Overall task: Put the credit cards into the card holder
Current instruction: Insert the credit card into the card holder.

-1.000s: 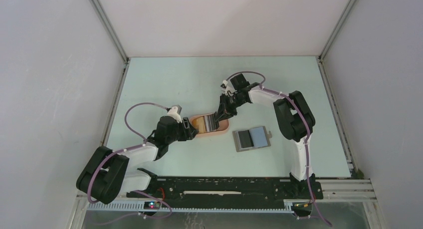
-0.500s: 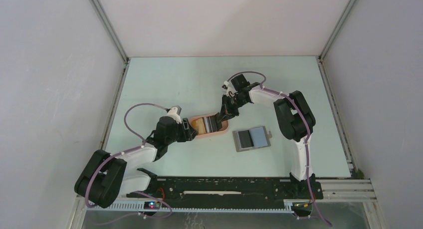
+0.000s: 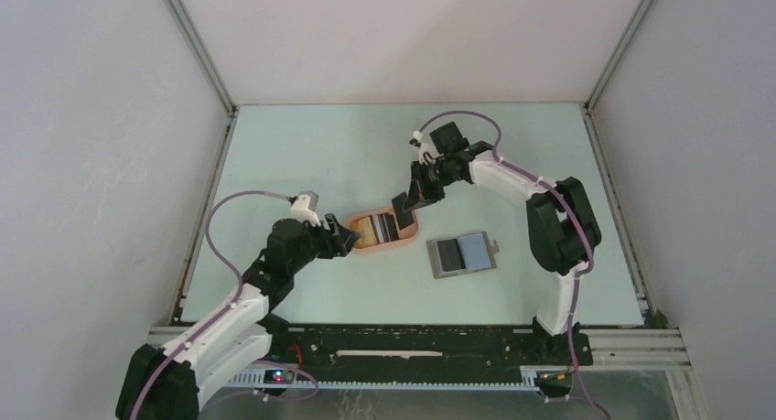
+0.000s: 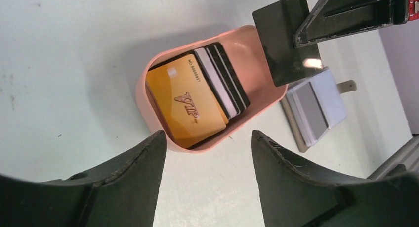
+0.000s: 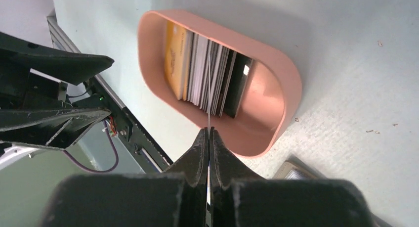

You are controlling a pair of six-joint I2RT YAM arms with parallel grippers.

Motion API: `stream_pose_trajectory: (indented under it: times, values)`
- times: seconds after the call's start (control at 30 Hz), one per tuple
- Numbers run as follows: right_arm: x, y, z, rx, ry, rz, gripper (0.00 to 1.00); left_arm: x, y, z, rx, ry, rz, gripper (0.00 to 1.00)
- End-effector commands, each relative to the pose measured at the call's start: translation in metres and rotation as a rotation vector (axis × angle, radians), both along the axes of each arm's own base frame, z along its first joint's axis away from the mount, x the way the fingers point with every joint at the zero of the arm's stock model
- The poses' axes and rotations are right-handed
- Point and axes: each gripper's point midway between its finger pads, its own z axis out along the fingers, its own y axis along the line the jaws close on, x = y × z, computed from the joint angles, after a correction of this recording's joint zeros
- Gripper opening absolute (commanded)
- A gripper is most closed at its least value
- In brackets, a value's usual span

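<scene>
One dark card [image 4: 286,39] is clamped edge-on in the right gripper [image 5: 208,138], jaws pressed together on it. It hangs above the 3 o'clock end of the peach tray [image 3: 384,249] in the top view. The other credit cards [image 4: 225,81] stand packed in the tray, with the yellow card [image 4: 185,101] at the 9 o'clock side of the stack. The left gripper [image 3: 343,237] sits at the tray's 9 o'clock end, jaws apart, holding nothing. The card holder [image 3: 462,253] lies open and flat on the table, near the tray at about 4 o'clock from it, dark half toward the tray.

Step in hand, as I read it: carry the held card to the holder.
- Raise it so its bottom edge clears the tray rim, or it may snag and drag the tray.
- Swing toward 4 o'clock, tilt the card flatter, and feed its leading edge into a pocket.
- The grip is thin, so move slowly to avoid the card twisting.
- The left arm could pin the holder so it does not slide.

Hard to make out:
- The right wrist view shows the held card only as a hairline, and the holder is cut off at the 5 o'clock corner.
- Pocket openings on the holder are not visible in any view.
- The stack is too tight to count the cards.
- Whether the left fingers touch the tray wall, cannot tell.
</scene>
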Motion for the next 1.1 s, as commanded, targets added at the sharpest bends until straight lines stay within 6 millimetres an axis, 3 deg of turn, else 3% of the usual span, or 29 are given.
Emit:
stream_pose_trajectory:
  times: [0.0, 0.2, 0.43, 0.57, 1.07]
  values:
    - [0.001, 0.001, 0.039, 0.060, -0.133, 0.073, 0.00, -0.003, -0.006, 0.029, -0.056, -0.068, -0.027, 0.70]
    - [-0.040, 0.001, 0.089, 0.297, -0.193, 0.322, 0.00, -0.020, -0.035, 0.066, -0.279, -0.161, -0.172, 0.76]
    - [-0.085, -0.015, 0.139, 0.543, -0.293, 0.509, 0.00, -0.041, -0.059, 0.111, -0.469, -0.301, -0.321, 0.77]
    - [-0.098, -0.021, 0.152, 0.609, -0.323, 0.548, 0.00, -0.050, -0.072, 0.137, -0.514, -0.386, -0.371, 0.76]
    - [-0.111, -0.022, 0.165, 0.685, -0.317, 0.596, 0.00, -0.051, -0.115, 0.182, -0.633, -0.409, -0.438, 0.62]
